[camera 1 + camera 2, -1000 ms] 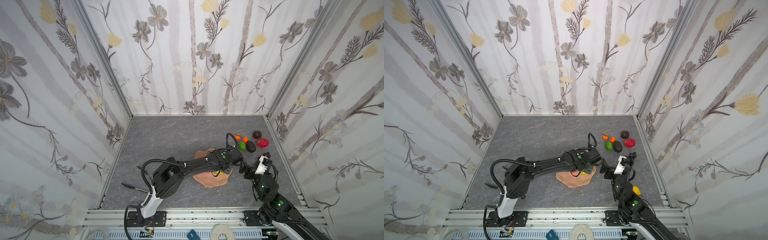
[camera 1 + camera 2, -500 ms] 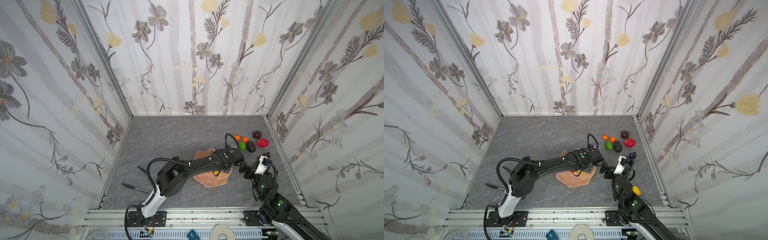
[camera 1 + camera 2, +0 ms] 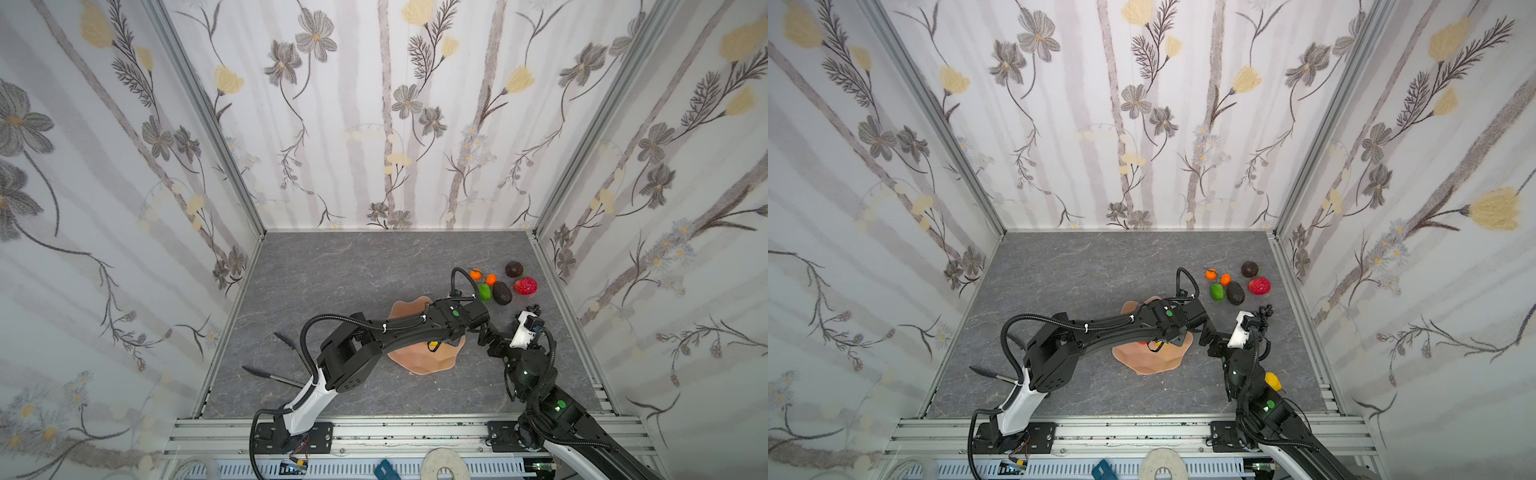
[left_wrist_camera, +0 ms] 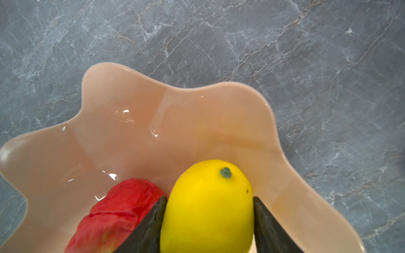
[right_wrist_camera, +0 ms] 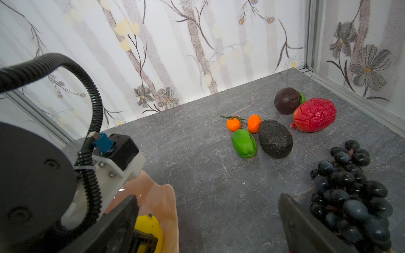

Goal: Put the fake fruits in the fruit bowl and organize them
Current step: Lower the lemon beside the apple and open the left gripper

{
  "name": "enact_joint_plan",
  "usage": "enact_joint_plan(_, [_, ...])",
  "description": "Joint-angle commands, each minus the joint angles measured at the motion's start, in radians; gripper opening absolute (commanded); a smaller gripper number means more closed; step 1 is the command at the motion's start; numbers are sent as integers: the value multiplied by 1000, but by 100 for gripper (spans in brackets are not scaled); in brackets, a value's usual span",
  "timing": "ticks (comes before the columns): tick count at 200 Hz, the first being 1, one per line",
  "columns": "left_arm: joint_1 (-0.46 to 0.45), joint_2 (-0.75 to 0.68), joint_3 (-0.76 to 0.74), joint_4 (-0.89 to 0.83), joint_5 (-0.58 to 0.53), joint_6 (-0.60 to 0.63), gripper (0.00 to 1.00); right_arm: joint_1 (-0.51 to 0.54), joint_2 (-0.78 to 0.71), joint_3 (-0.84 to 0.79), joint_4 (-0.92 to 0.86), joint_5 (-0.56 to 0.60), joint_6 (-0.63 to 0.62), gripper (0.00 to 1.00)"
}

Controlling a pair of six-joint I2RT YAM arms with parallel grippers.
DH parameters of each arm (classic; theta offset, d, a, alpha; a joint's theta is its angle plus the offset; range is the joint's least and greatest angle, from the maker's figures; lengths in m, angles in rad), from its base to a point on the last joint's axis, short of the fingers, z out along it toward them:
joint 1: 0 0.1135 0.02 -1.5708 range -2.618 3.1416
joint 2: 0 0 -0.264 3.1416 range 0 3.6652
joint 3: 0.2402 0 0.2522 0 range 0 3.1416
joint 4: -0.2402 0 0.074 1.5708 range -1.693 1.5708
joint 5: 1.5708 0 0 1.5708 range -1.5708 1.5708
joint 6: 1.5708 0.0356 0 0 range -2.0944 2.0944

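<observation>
The peach fruit bowl (image 4: 153,105) (image 3: 419,361) (image 3: 1146,362) holds a red apple (image 4: 118,210) and a yellow lemon (image 4: 208,206) (image 5: 149,227). My left gripper (image 4: 209,227) (image 3: 434,345) is shut on the lemon, one finger against each side. My right gripper (image 5: 208,230) (image 3: 490,338) hovers open and empty just right of the bowl. The grape bunch (image 5: 350,192) (image 3: 534,308) lies outside its right finger. Behind lie a lime (image 5: 243,143), two oranges (image 5: 233,124), an avocado (image 5: 275,141), a mangosteen, a wrinkled red fruit. A pear (image 3: 1272,380) lies beside the right arm.
Two dark long-handled utensils (image 3: 286,340) lie on the grey floor left of the left arm. The right wall (image 3: 557,291) stands close behind the loose fruits. A metal rail (image 3: 374,432) runs along the front edge.
The left arm's elbow has swung right and forward while its gripper stays over the bowl with the lemon. The right arm has not moved.
</observation>
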Motion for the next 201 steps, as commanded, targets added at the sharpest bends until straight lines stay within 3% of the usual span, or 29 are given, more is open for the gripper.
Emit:
enact_joint_plan(1, [0, 3, 1, 3, -9, 12, 64, 0, -3, -2, 32, 6, 7, 99])
enact_joint_plan(134, [-3, -40, -17, 15, -2, 35, 77, 0, 3, -4, 40, 4, 6, 99])
enact_joint_plan(159, [-3, -45, 14, -31, -30, 55, 88, 1, 7, -7, 46, -2, 4, 99])
enact_joint_plan(201, [-1, -112, 24, -29, -45, 99, 90, 0, 18, 6, 40, -6, 5, 99])
